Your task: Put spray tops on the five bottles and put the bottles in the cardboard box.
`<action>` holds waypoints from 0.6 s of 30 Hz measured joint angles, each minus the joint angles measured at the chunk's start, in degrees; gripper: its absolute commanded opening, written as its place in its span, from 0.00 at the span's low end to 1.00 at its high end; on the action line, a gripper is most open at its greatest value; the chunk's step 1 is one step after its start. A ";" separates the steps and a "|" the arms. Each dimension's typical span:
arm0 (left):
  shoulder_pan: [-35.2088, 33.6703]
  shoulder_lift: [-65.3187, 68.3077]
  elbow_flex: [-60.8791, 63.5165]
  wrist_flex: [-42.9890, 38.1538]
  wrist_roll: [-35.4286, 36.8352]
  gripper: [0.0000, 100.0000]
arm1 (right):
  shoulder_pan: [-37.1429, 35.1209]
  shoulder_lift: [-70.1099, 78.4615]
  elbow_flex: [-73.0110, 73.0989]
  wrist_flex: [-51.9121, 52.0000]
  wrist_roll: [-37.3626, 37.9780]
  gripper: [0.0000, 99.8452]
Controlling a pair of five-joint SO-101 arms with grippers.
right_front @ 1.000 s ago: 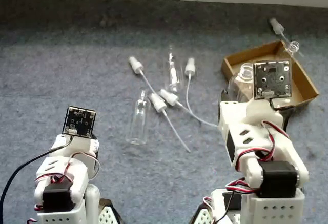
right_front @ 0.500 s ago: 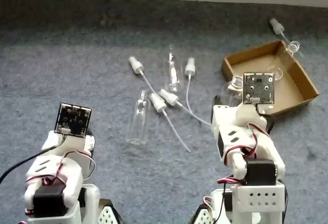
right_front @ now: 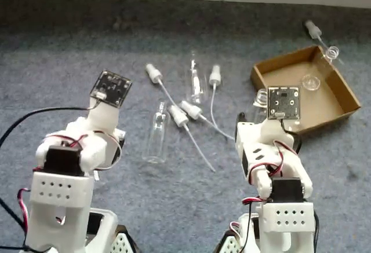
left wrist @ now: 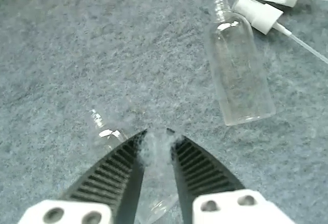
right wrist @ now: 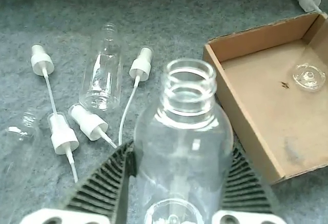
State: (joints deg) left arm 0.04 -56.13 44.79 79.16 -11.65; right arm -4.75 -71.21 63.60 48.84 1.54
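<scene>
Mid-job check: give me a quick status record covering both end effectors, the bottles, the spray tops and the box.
left end effector: open narrowly, over a lying bottle
right end effector: shut on held bottle, which has no top and is just outside the box
box: holds a clear bottle, standing upright on its floor
loose bottles: three lying uncapped on the carpet
spray tops: four loose by those bottles, none fitted
far spray top: beyond the box

Clear glossy plastic bottles, matt brown cardboard box, fuzzy grey carpet
</scene>
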 measured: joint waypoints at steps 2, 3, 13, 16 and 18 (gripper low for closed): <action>2.37 4.31 -2.02 0.00 0.09 0.01 | 0.00 0.00 0.00 0.00 -0.09 0.14; 3.25 6.51 -3.08 0.00 0.88 0.01 | 0.00 0.00 0.00 0.00 -0.18 0.14; 5.80 31.21 -18.20 -7.47 16.62 0.01 | 0.00 0.00 0.00 0.00 -0.18 0.14; 5.80 39.91 -23.47 -10.02 21.01 0.01 | 0.00 0.00 1.58 0.00 -0.18 0.14; 5.80 45.71 -27.43 -11.52 23.65 0.03 | 0.00 0.09 2.20 0.00 -0.18 0.14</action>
State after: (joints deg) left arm 5.85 -10.42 17.36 67.65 12.00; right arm -4.75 -71.12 65.80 48.84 1.36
